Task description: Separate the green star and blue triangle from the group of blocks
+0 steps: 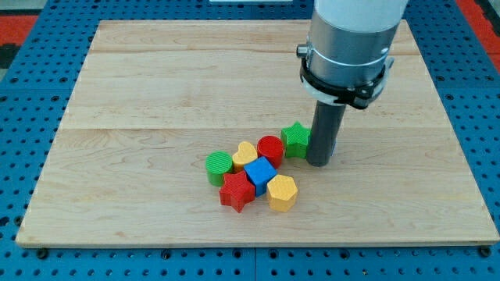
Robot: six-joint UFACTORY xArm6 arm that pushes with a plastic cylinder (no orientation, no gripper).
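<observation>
My tip [319,161] touches the green star [295,139] at its 3 o'clock; no fingers exist. Star not yet separated; next push wants a 12 o'clock heading.

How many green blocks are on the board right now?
2. The green star sits at the cluster's right end, just left of my tip. The green cylinder is at the cluster's left end. The rod could hide another.

no readable text, labels, numbers or signs anywhere in view
</observation>
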